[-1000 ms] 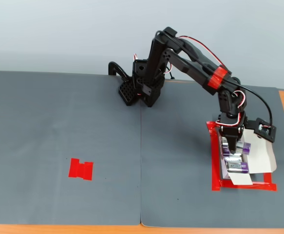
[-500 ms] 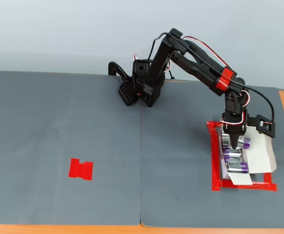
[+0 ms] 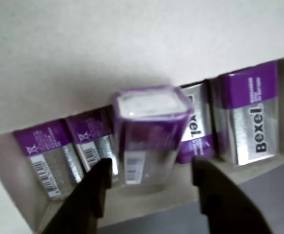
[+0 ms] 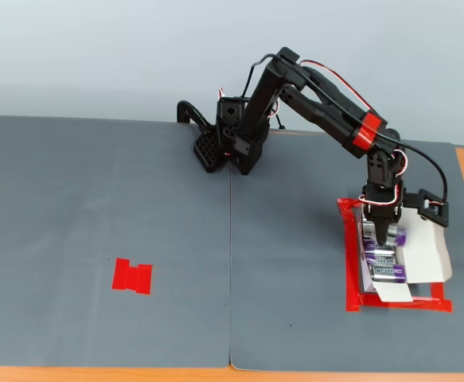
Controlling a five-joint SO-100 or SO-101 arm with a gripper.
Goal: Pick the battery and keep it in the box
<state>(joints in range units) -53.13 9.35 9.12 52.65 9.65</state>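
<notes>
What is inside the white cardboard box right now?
Four purple-and-silver batteries lie in the white cardboard box; a fifth stands between the open gripper fingers, hiding what's beneath it.

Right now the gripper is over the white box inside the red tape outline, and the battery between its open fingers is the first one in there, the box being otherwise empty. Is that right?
Not quite. The box is not otherwise empty: the wrist view shows four other purple-silver cells already lying in it. The rest holds: the gripper is open around the battery, over the box inside the red tape outline.

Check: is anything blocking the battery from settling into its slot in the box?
Nothing visible does. The battery stands blurred between the open gripper fingers, in the gap between cells already lying in the box.
</notes>
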